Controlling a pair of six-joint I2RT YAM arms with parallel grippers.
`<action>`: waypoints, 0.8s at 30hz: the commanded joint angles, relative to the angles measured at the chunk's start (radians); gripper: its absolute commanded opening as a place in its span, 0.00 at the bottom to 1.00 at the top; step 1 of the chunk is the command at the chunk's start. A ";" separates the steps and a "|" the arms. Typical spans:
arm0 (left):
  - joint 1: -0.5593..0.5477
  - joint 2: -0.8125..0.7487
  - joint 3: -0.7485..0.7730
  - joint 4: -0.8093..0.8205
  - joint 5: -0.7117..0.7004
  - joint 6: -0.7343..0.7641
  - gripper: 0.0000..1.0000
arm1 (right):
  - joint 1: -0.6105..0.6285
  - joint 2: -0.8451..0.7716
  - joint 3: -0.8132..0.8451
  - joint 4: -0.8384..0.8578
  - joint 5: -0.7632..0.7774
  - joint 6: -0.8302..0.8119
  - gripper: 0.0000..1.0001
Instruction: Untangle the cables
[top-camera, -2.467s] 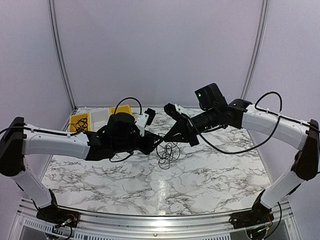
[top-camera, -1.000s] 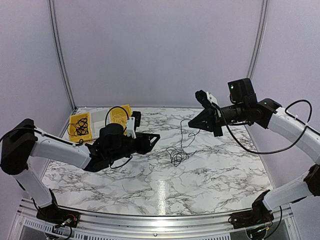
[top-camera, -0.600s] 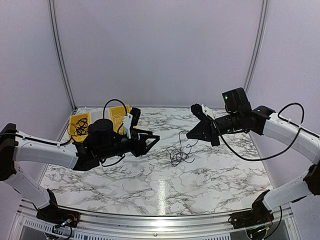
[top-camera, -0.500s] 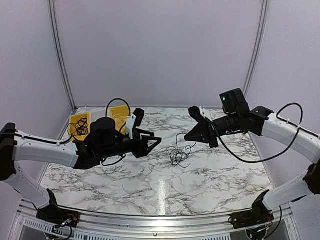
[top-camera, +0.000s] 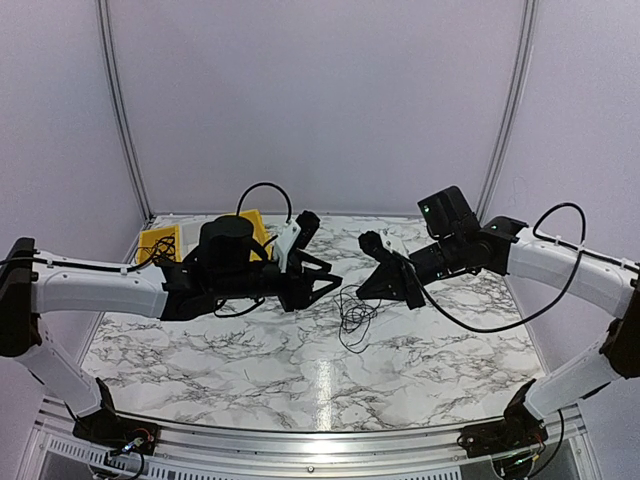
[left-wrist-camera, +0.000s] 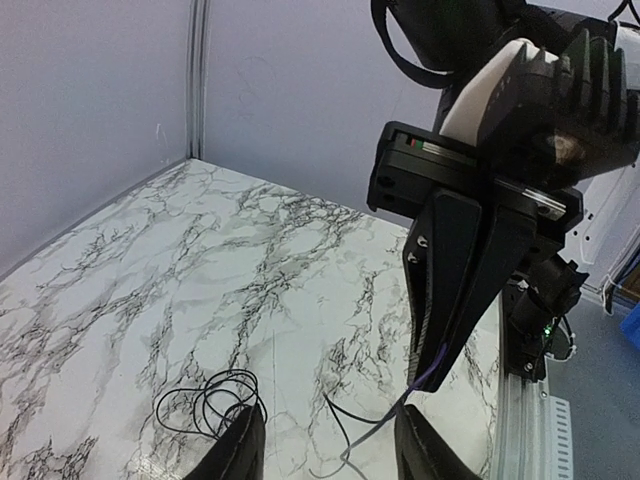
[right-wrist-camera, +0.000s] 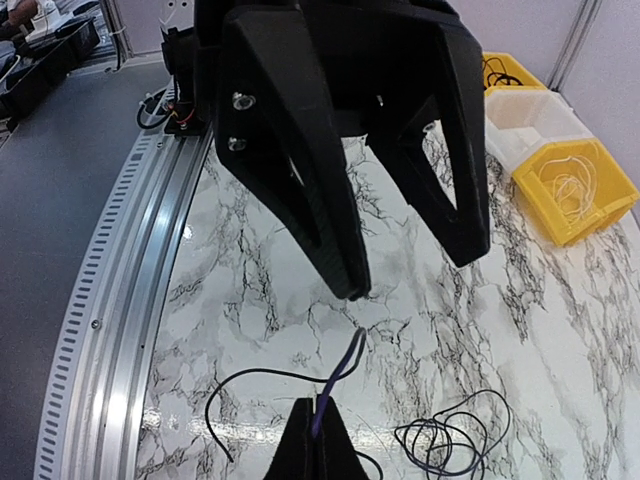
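The cables are thin black wires in a small coil of loose loops on the marble table, seen also as the coil and the coil. One strand rises from it into my right gripper, which is shut on it. In the top view my right gripper hangs just right of the coil. My left gripper faces it from the left, open, a short gap away. In the left wrist view my left gripper holds nothing, and the held strand hangs between its fingers.
Two yellow bins and a white bin stand at the back left of the table; cables lie in the yellow ones. A metal rail runs along the table's near edge.
Both arms have closed in toward the middle: the left gripper moved right, the right gripper moved left and down with the strand. The coil has stayed on the table.
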 joint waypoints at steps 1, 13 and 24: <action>-0.007 0.019 0.034 -0.056 0.049 0.036 0.46 | 0.012 0.009 0.048 -0.019 -0.013 -0.011 0.00; -0.008 0.050 0.062 -0.083 0.102 0.065 0.45 | 0.013 0.010 0.062 -0.033 -0.024 -0.009 0.00; -0.008 0.094 0.125 -0.129 0.119 0.124 0.18 | 0.013 0.004 0.056 -0.033 -0.011 -0.008 0.00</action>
